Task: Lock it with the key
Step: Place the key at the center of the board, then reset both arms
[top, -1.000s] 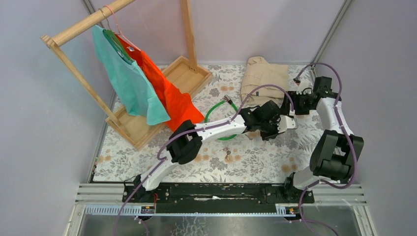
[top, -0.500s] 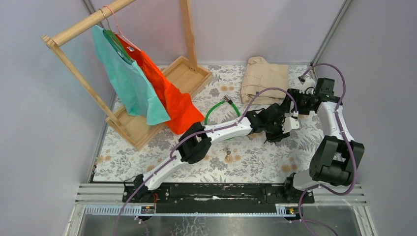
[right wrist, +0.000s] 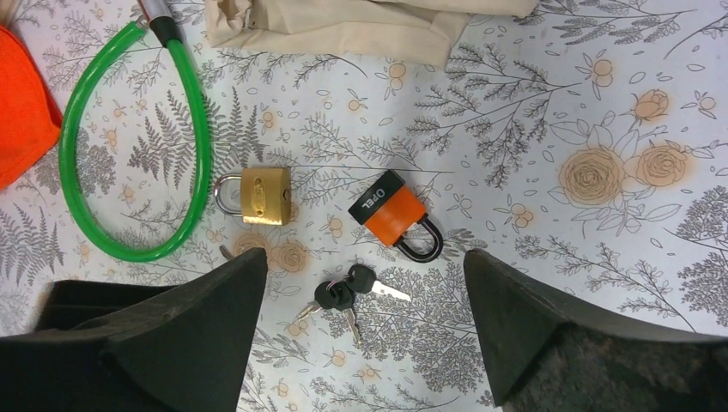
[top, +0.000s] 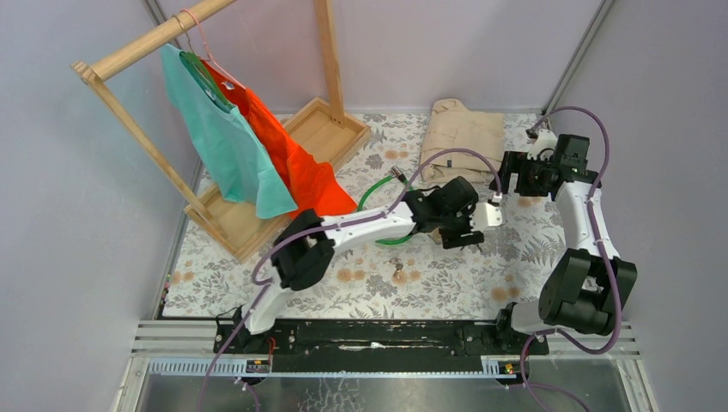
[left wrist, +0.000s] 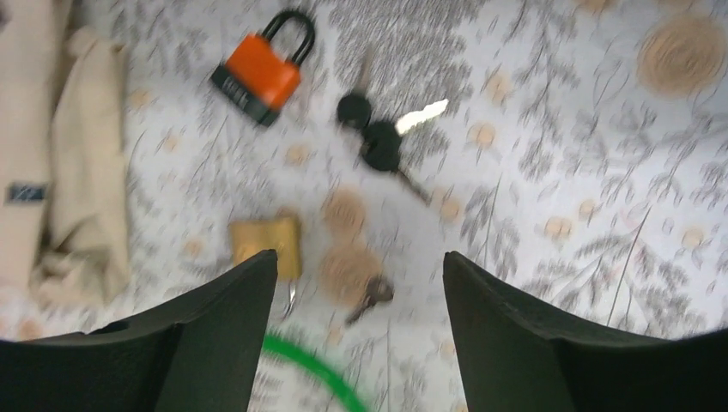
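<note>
Above orange padlock (right wrist: 391, 210), keys (right wrist: 339, 294): right pincer (right wrist: 365, 270) open, facing down; left arm (top: 360, 225) stretched across, left pincer (left wrist: 359, 270) open.

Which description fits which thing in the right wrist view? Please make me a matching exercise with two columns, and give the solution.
As seen in the right wrist view.
1. brass padlock
2. orange padlock
3. keys
4. cable lock

A. green loop
B. black heads
C. shackle points left
D. shackle points lower right

Pairs: 1-C, 2-D, 3-B, 4-A
</note>
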